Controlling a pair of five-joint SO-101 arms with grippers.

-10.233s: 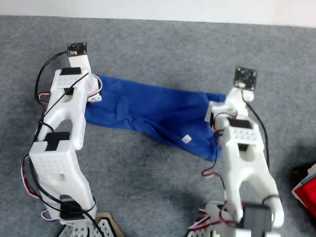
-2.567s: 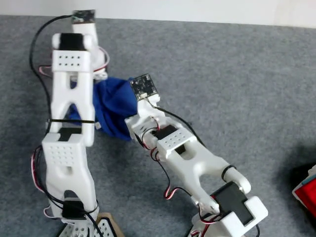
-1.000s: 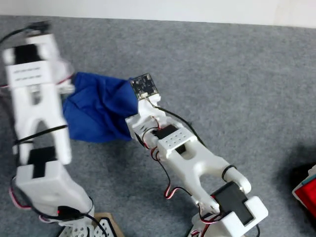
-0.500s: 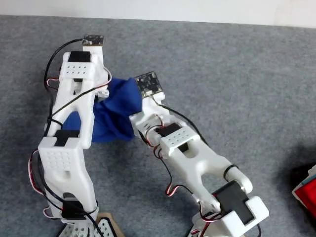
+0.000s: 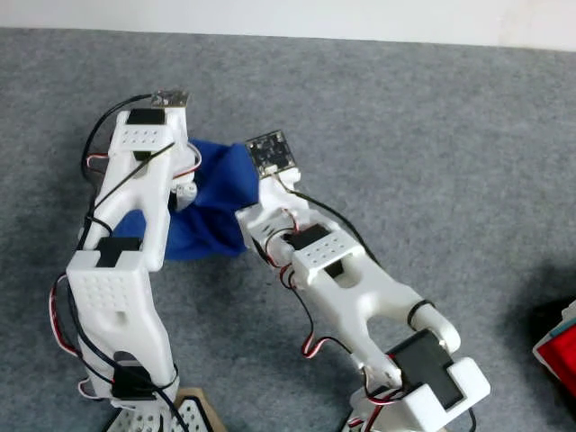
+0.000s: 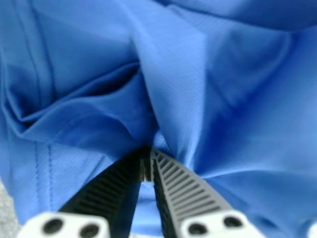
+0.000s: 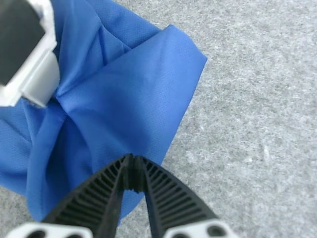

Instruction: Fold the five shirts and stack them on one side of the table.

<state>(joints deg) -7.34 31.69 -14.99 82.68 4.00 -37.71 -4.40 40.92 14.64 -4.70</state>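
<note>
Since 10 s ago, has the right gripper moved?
Yes. The right gripper swung left across the grey table, away from the red object, with the blue shirt.

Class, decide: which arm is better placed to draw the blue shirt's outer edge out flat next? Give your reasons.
Right, probably. The right gripper is shut on the shirt near its outer edge, beside bare table. The left gripper is shut empty over bunched folds further in.

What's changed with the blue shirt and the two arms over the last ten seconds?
The right gripper carried its end of the blue shirt across toward the left gripper, folding the spread shirt into a bundle. The left gripper swung aside, then returned. Only the right gripper is shut on the cloth; the red object stayed put.
</note>
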